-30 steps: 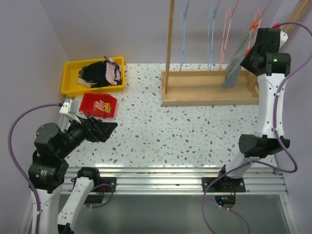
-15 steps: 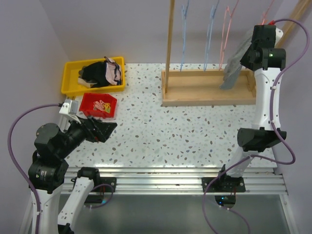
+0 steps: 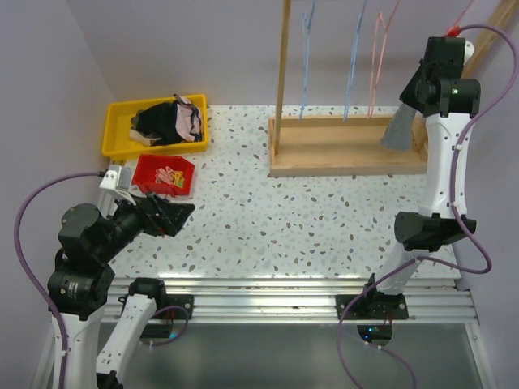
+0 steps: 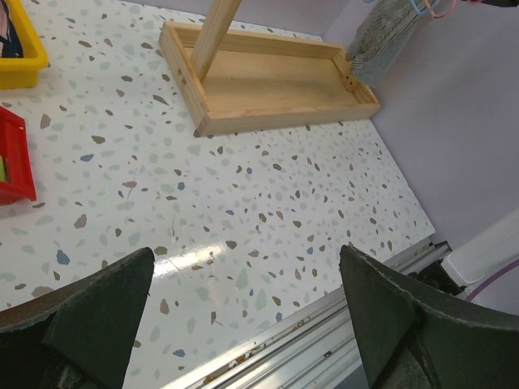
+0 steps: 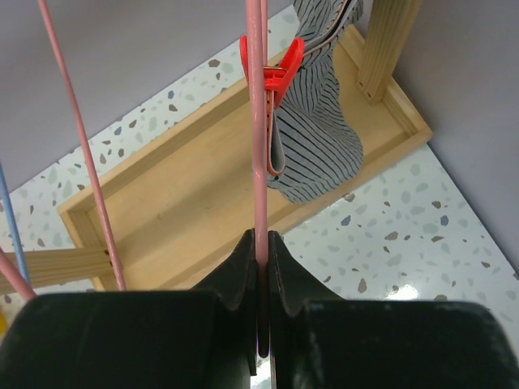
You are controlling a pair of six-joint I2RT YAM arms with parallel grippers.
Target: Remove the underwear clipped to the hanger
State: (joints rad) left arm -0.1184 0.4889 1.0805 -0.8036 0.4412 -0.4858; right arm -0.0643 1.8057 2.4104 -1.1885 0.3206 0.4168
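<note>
The speckled tabletop [image 3: 268, 227] carries a wooden rack [image 3: 349, 154] toward 1 o'clock in the overhead view. Thin hangers dangle over its tray-like base, so clipped garments hang clear of the surface. The right arm reaches up at 2 o'clock, its hand [image 5: 260, 240] clenched around the stem of a pink hanger [image 5: 258, 121], apparently to steady it while the garment is worked free. The left hand [image 4: 243, 304] waits high at 8 o'clock, fingers spread wide and grasping nothing, aimed across the tabletop toward the rack. A yellow bin [image 3: 113, 146] at 10 o'clock holds a black clothing heap [image 3: 154, 121] with the pale pink briefs [image 3: 189, 120] lying on top, seemingly already off their hanger. A red box [image 3: 144, 181] of clips sits just beside the bin, at its 6 o'clock. The grey striped briefs [image 5: 312, 142] hang from the pink hanger over the rack's right end, pinched by a red clip [image 5: 276, 69], and look to be the one piece left to remove.
</note>
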